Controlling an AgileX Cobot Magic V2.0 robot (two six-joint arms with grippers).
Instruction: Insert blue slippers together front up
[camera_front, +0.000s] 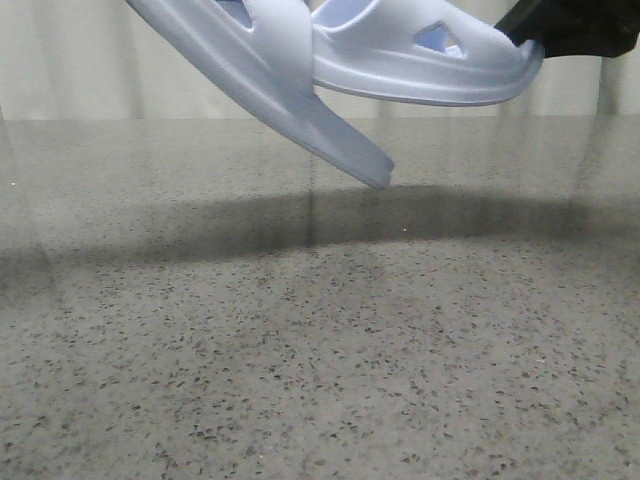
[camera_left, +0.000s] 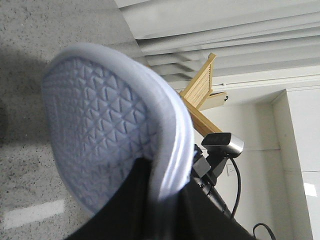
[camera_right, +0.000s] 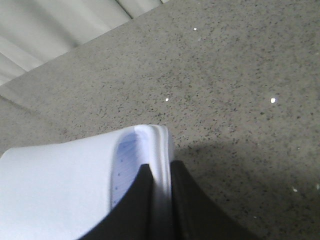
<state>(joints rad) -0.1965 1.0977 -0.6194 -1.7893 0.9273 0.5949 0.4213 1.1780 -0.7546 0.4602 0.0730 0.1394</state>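
Front view: both blue slippers (camera_front: 330, 70) aloft over table (camera_front: 320, 350), L hand (camera_left: 162, 200) & R hand (camera_right: 161, 200) each clamped on one's edge.

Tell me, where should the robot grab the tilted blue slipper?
Probably the raised heel rim of the tilted slipper, coming from the left, where the left fingers already pinch the sole's edge. The thick edge gives flat faces, and the low end stays free.
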